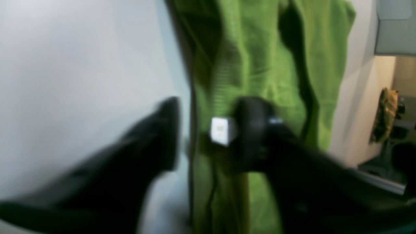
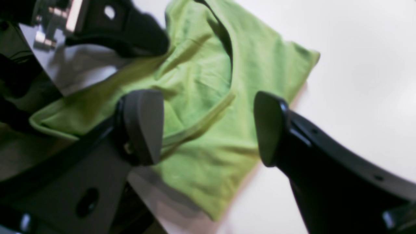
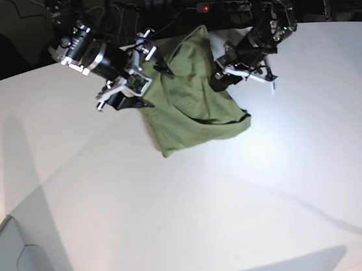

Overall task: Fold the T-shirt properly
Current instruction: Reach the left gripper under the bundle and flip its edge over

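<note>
On the left of the base view, the right end effector [image 3: 141, 81] is seen well above the white desk [image 3: 177, 214], at the left edge of the T-shirt [image 3: 193, 101]. In the right wrist view its two dark fingers [image 2: 143, 126] are spread wide apart, with nothing held between them; green cloth and the ribbed neckline [image 2: 201, 123] lie in the gap, and one finger sits over the fabric while the other stands over the cloth's edge and bare desk. The T-shirt is found at the far middle of the desk, bunched and partly doubled over, its lower edge rumpled into a rounded fold toward the near side and its upper part reaching toward the desk's back edge. On the right of the base view, the left end effector [image 3: 238, 70] is set against the garment's right edge. The left wrist view is heavily blurred: one finger [image 1: 162, 136] is seen over bare desk just beside the cloth's edge, the other over the green fabric, with a gap between them, so the jaws are partly apart; whether any cloth is pinched cannot be told.
</note>
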Controlling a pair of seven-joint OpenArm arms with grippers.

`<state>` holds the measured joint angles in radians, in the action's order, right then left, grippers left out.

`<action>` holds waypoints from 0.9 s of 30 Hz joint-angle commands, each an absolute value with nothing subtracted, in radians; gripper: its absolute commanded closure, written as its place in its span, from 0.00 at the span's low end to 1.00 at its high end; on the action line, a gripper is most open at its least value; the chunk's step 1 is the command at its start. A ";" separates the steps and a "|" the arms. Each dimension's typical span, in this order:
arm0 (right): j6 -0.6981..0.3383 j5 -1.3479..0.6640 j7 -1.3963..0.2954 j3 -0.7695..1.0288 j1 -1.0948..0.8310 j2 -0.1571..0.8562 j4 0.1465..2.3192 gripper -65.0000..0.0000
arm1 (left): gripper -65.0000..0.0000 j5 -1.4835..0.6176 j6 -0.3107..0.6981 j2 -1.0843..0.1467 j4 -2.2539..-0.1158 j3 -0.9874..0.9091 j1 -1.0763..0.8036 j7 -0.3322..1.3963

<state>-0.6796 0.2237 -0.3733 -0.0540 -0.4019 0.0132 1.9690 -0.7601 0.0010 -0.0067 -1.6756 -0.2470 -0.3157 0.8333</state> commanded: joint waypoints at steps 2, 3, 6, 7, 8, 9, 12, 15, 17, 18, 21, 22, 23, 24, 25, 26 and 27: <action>-0.698 0.203 -0.348 -0.035 -0.395 0.012 1.988 0.35 | 0.70 -0.766 0.001 -0.008 -1.672 -0.239 -0.314 0.839; -0.698 0.203 -0.348 -0.025 -0.395 0.012 1.988 0.35 | 0.70 -0.766 0.001 -0.008 -1.662 -0.239 -0.314 0.839; -0.698 0.203 -0.348 0.004 -0.394 0.012 1.988 0.35 | 0.70 -0.763 0.001 -0.010 -1.632 -0.237 -0.314 0.839; -0.698 0.203 -0.348 0.016 -0.394 0.010 1.988 0.35 | 0.70 -0.763 0.001 -0.012 -1.621 -0.237 -0.314 0.839; -0.698 0.203 -0.348 0.025 -0.392 0.010 1.988 0.35 | 0.71 -0.765 0.001 -0.012 -1.610 -0.237 -0.314 0.839; -0.698 0.203 -0.348 0.031 -0.392 0.010 1.986 0.35 | 0.73 -0.765 0.001 -0.018 -1.600 -0.237 -0.314 0.839; -0.698 0.203 -0.355 0.036 -0.361 0.008 1.979 0.36 | 0.97 -0.762 0.001 -0.033 -1.575 -0.237 -0.294 0.839; -0.698 0.203 -0.355 0.028 -0.323 0.007 1.943 0.36 | 1.00 -0.757 0.001 -0.035 -1.534 -0.240 -0.269 0.848; -0.698 0.202 -0.355 0.025 -0.292 0.001 1.908 0.39 | 1.00 -0.757 0.001 -0.047 -1.520 -0.239 -0.259 0.842; -0.698 0.202 -0.355 0.019 -0.278 -0.015 1.893 0.42 | 1.00 -0.757 0.001 -0.053 -1.520 -0.237 -0.257 0.843; -0.698 0.202 -0.355 0.047 -0.257 -0.036 1.860 0.61 | 1.00 -0.756 0.001 -0.076 -1.520 -0.237 -0.234 0.846; -0.698 0.202 -0.355 0.056 -0.255 -0.036 1.856 0.67 | 1.00 -0.754 0.001 -0.091 -1.515 -0.236 -0.216 0.849; -0.698 0.202 -0.355 0.059 -0.248 -0.036 1.856 0.73 | 1.00 -0.748 0.001 -0.114 -1.506 -0.225 -0.199 0.851; -0.698 0.203 -0.355 0.067 -0.242 -0.036 1.857 0.79 | 1.00 -0.740 0.001 -0.143 -1.492 -0.196 -0.179 0.855; -0.698 0.203 -0.355 0.079 -0.242 -0.036 1.859 0.85 | 1.00 -0.734 0.001 -0.179 -1.478 -0.153 -0.150 0.866; -0.698 0.203 -0.355 0.096 -0.242 -0.036 1.860 0.89 | 1.00 -0.728 0.001 -0.219 -1.463 -0.102 -0.117 0.878; -0.698 0.203 -0.355 0.113 -0.239 -0.036 1.862 0.92 | 1.00 -0.728 0.001 -0.249 -1.451 -0.051 -0.088 0.891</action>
<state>-0.6796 0.2222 -0.3809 0.1120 -0.2455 -0.0360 1.8420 -0.7860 0.0322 -0.2520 -1.4521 -0.0467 -0.0826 0.8730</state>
